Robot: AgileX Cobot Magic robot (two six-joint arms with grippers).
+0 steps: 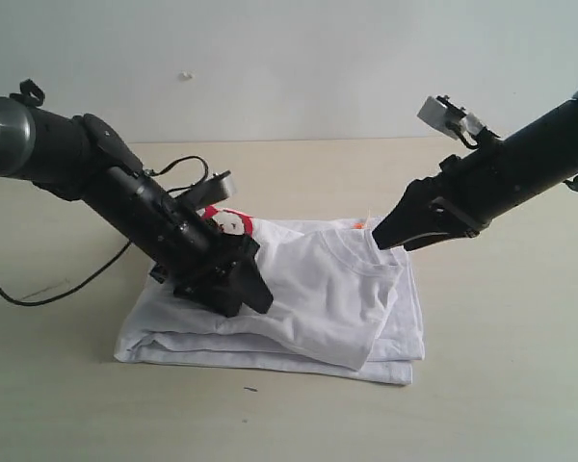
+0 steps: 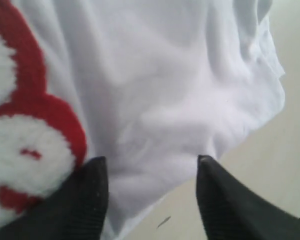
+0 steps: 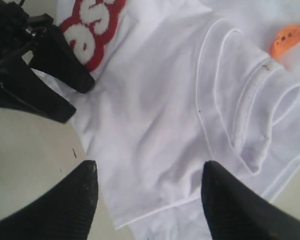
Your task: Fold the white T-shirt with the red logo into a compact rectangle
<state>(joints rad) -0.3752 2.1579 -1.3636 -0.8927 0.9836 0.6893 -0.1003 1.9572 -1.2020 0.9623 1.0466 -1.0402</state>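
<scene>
White T-shirt (image 1: 337, 279) part-folded — left gripper (image 2: 151, 160) spread, right gripper (image 3: 150, 165) spread

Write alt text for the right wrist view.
A partly folded white T-shirt fills the view, red logo and orange neck tag showing. The open right tool is above it; the left tool sits at its edge.
</scene>
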